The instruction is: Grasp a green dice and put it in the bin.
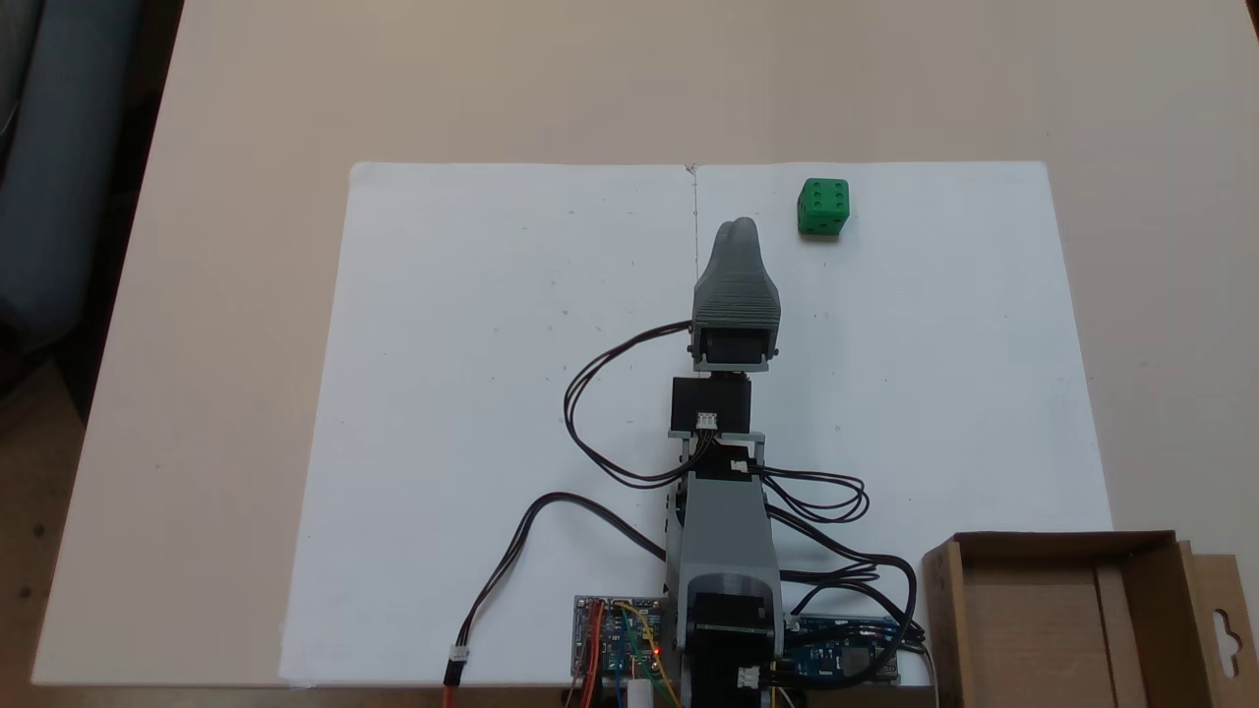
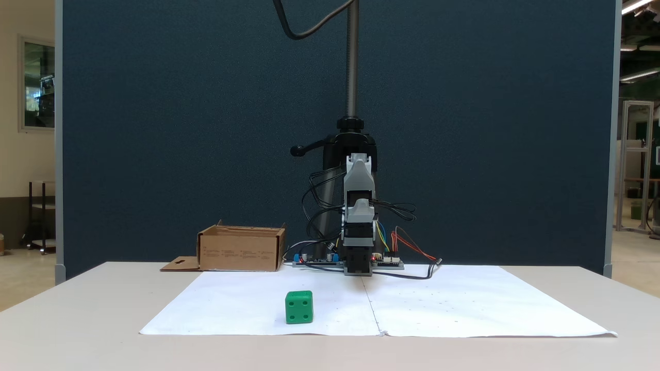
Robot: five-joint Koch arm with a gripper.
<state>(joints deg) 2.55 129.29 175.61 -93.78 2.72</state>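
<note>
In the fixed view facing the arm, the green dice (image 2: 298,307) was seen nearest the camera, resting on the white paper sheet (image 2: 464,304) left of its centre crease, a four-pip face shown. Farther back, the gripper (image 2: 358,272) was held low over the sheet, pointing at the camera; from above, the gripper (image 1: 740,228) showed two fingertips close together, but whether the jaws were parted or closed could not be told. The dice was well apart from it. The bin (image 2: 241,250) was placed at the far left, beside the arm's base, its flap (image 2: 179,264) laid flat on the table (image 2: 77,309).
</note>
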